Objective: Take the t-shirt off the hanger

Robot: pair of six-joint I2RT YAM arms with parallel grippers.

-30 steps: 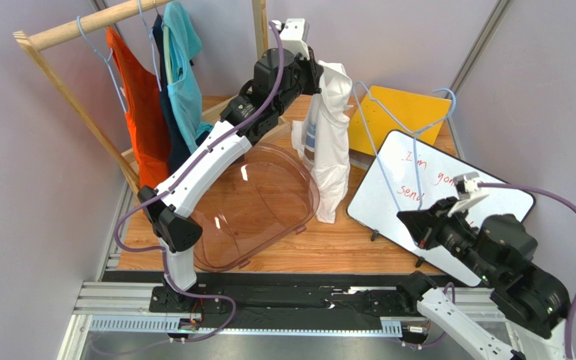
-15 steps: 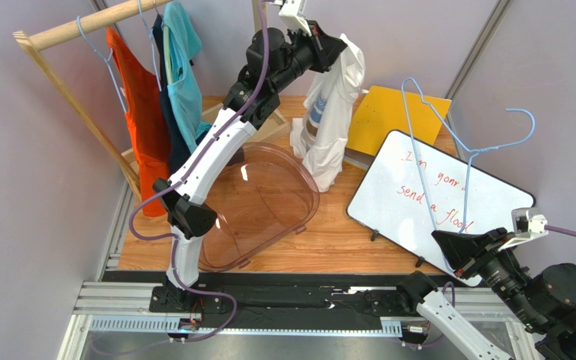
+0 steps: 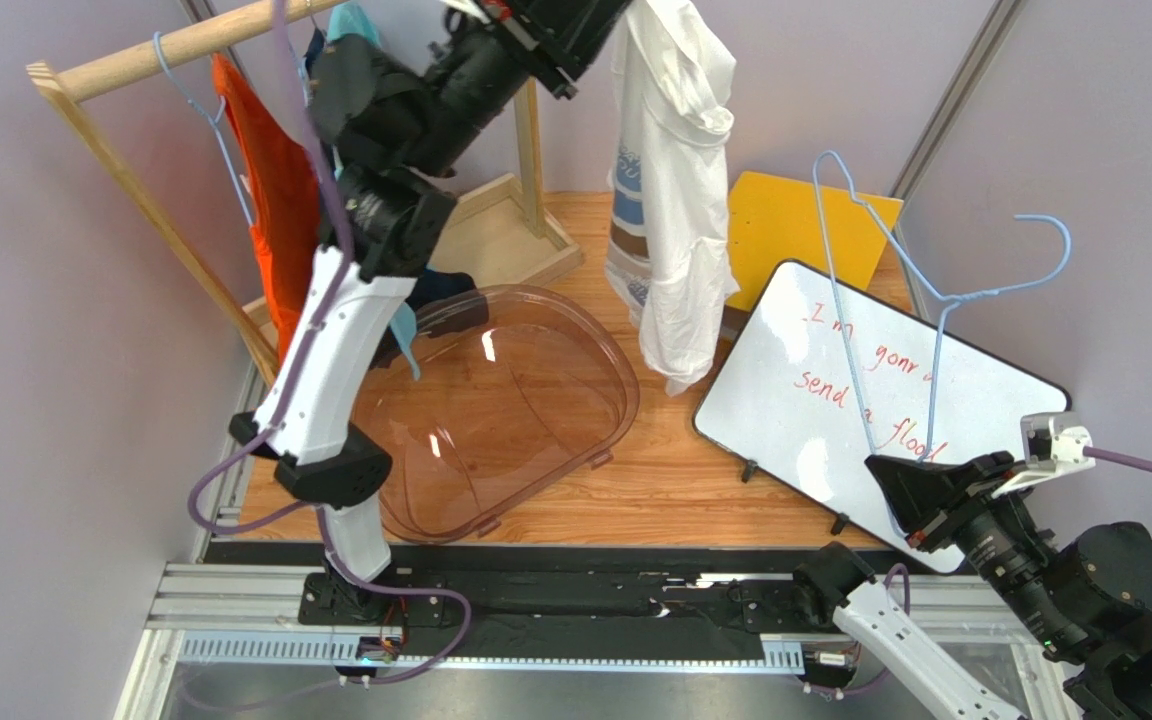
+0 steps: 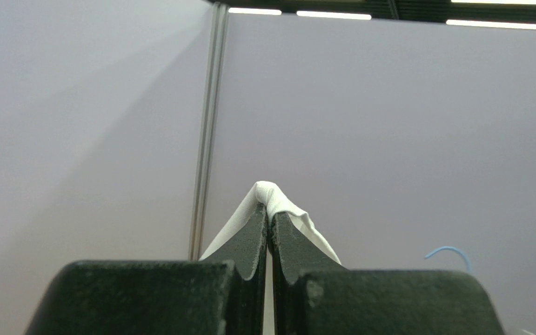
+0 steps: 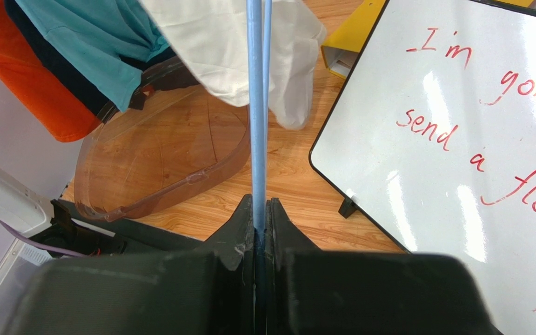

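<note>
The white t-shirt [image 3: 677, 180] with a blue and brown print hangs free from my left gripper [image 3: 609, 18], raised high at the top of the top view. In the left wrist view the left gripper [image 4: 269, 213] is shut on a fold of the t-shirt [image 4: 274, 196]. The light blue wire hanger [image 3: 898, 293] is bare and apart from the shirt, standing over the whiteboard. My right gripper [image 3: 898, 503] is shut on its lower wire; the right wrist view shows that gripper [image 5: 259, 209] clamping the hanger [image 5: 257, 105], with the shirt's hem [image 5: 250, 49] behind.
A clear brown plastic tub [image 3: 515, 413] lies on the wooden table. A whiteboard [image 3: 868, 405] with red writing and a yellow folder [image 3: 778, 225] are at the right. A wooden rack [image 3: 162, 53] at the back left holds orange [image 3: 274, 225], navy and teal garments.
My left arm has swung up and left, lifting the white t-shirt higher. A second ago the hanger stood close beside the shirt; the right gripper pulled it away to the right and now holds still.
</note>
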